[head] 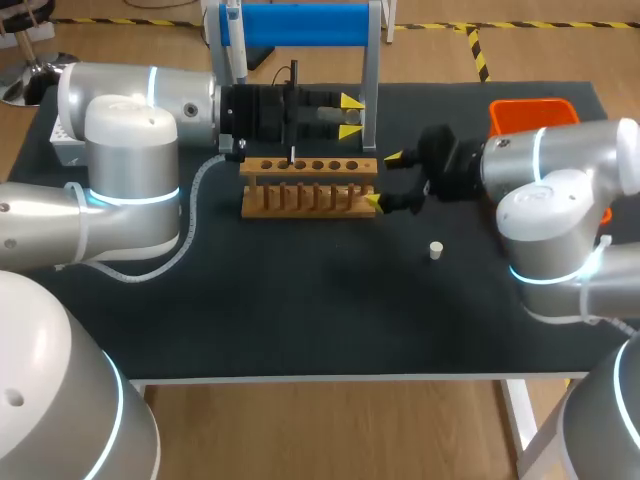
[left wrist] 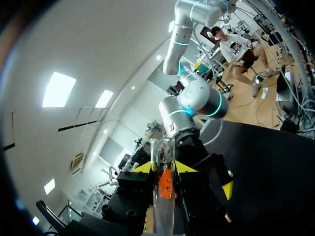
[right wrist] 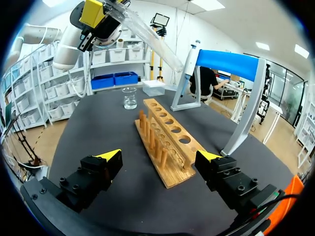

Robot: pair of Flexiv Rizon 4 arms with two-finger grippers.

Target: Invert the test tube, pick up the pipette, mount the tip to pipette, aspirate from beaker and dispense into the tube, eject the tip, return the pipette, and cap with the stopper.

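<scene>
Left gripper (head: 350, 116) clamped on clear glass test tube (left wrist: 162, 196), raised clear of wooden tube rack (head: 310, 186); inversion seems underway. Right gripper (head: 383, 180) wide, flanking rack's end. Pale pipette (head: 232, 40) hangs on blue-topped stand (head: 300, 22), small white stopper (head: 436, 250) lies on black counter (head: 300, 300): all later steps remain

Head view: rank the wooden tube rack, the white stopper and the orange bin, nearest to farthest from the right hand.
1. Wooden tube rack, its end between the open fingers of the right hand.
2. White stopper, on the mat nearer the front edge.
3. Orange bin, far right corner, behind the arm.
</scene>
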